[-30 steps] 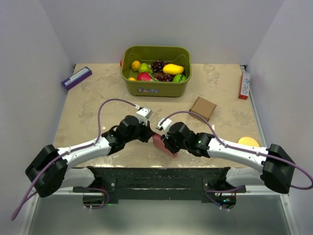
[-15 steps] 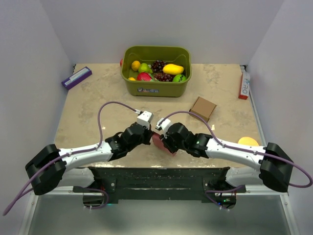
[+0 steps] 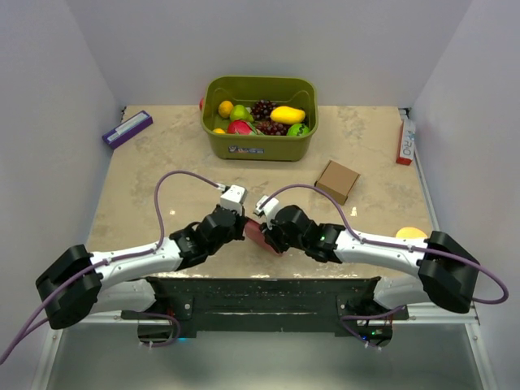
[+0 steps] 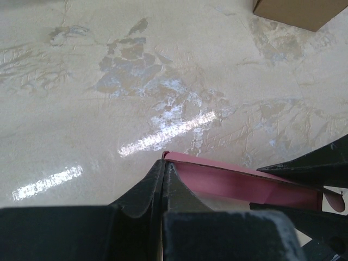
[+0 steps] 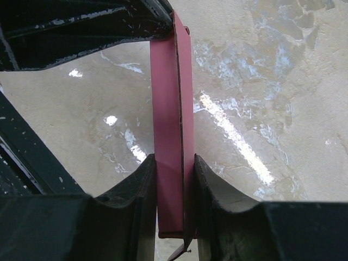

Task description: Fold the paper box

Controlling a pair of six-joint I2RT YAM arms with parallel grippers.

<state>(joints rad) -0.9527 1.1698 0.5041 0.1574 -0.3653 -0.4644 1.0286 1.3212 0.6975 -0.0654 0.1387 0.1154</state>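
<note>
The paper box [image 3: 253, 233] is a slim pink-red card piece held just above the table's near edge, between both grippers. My right gripper [image 5: 175, 163] is shut on it, one finger on each flat side, and the box [image 5: 168, 98] runs away from the jaws toward the left arm's dark fingers [image 5: 109, 22]. My left gripper [image 4: 165, 163] is shut, a thin pink edge of the box [image 4: 244, 185] showing between its tips. From above, the left gripper [image 3: 242, 226] and right gripper [image 3: 264, 236] nearly touch.
A green bin [image 3: 218, 146] of fruit stands at the back centre. A small brown cardboard box [image 3: 337, 180] lies right of the middle. A purple box [image 3: 127, 128] is at the back left, a red-white box [image 3: 405, 140] at the back right, an orange object [image 3: 410, 234] beside the right arm.
Both grippers and the pink box have shifted a little to the left. The left gripper has turned a little. Both grips look unchanged.
</note>
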